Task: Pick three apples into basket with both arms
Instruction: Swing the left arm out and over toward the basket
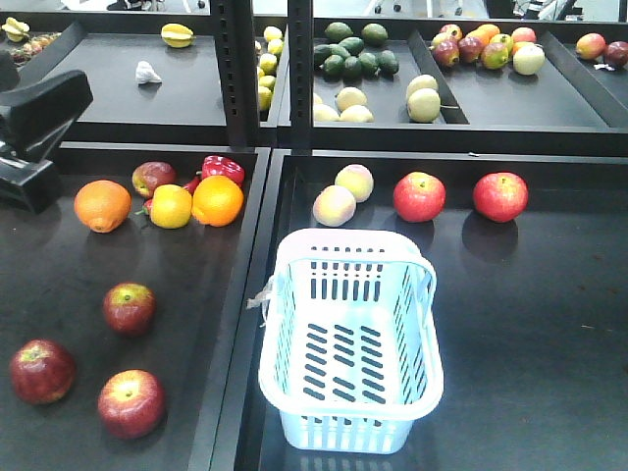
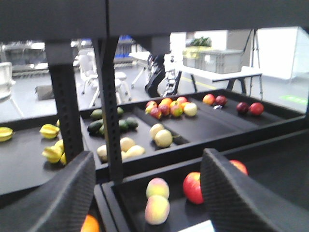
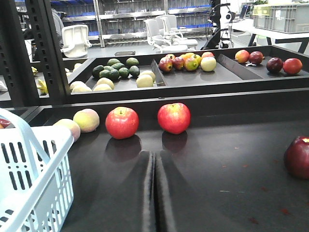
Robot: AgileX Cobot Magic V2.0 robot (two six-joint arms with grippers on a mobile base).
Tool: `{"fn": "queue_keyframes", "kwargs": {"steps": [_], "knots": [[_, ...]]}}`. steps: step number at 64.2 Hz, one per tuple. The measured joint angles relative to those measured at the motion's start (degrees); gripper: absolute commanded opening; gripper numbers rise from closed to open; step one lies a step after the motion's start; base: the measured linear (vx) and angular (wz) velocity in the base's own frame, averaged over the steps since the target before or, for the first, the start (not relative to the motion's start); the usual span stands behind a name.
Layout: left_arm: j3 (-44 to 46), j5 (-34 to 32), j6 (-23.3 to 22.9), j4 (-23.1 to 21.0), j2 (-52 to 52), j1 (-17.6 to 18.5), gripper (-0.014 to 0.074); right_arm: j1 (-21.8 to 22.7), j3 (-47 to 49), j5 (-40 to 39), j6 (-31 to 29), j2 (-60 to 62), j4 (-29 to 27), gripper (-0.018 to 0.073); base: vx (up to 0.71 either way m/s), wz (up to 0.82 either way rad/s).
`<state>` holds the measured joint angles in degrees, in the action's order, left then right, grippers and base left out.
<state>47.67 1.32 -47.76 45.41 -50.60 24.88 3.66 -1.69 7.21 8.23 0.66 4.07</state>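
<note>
Three dark red apples lie in the left tray near the front: one (image 1: 129, 308), one (image 1: 42, 371) and one (image 1: 130, 402). Two brighter red apples (image 1: 419, 196) (image 1: 500, 196) sit behind the pale blue basket (image 1: 345, 238), which holds nothing that I can see. My left gripper (image 2: 148, 159) is open and raised, looking across the shelves with nothing between its fingers; its black body (image 1: 39, 113) shows at the far left. My right gripper (image 3: 155, 162) is shut and empty, low over the right tray, with the two bright apples (image 3: 122, 123) (image 3: 174, 117) ahead of it and the basket (image 3: 29, 164) to its left.
Oranges (image 1: 102, 205) (image 1: 217, 200), a red pepper (image 1: 223, 168), a yellow fruit (image 1: 171, 206) and another apple (image 1: 153, 178) fill the left tray's back. Two peaches (image 1: 343, 194) lie behind the basket. A dark apple (image 3: 298, 157) sits right of my right gripper. A black post (image 1: 234, 69) stands in front of the fruit-filled back shelf.
</note>
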Motion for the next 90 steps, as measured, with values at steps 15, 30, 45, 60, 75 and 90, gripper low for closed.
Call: {"fn": "queue_keyframes", "kwargs": {"steps": [15, 30, 45, 60, 75, 90], "knots": [[0.0, 2.6, 0.0, -1.1, 0.0, 0.0, 0.0460, 0.0, 0.0, 0.0, 0.0, 0.0, 0.0, -0.0003, 0.00, 0.00], [0.1, 3.3, 0.0, -4.7, 0.0, 0.4, 0.0460, 0.0, 0.0, 0.0, 0.0, 0.0, 0.0, -0.0003, 0.00, 0.00], [5.4, 12.0, 5.3, -5.8, 0.0, 6.4, 0.0460, 0.0, 0.0, 0.0, 0.0, 0.0, 0.0, -0.0003, 0.00, 0.00], [15.9, 27.8, 29.0, -19.3, -1.5, 10.3, 0.0460, 0.0, 0.0, 0.0, 0.0, 0.0, 0.0, -0.0003, 0.00, 0.00], [23.5, 40.3, 51.0, -32.4, -9.0, 10.3, 0.0460, 0.0, 0.0, 0.0, 0.0, 0.0, 0.0, -0.0003, 0.00, 0.00], [31.5, 44.4, 60.6, -36.0, -18.3, 10.3, 0.0460, 0.0, 0.0, 0.0, 0.0, 0.0, 0.0, -0.0003, 0.00, 0.00]]}}
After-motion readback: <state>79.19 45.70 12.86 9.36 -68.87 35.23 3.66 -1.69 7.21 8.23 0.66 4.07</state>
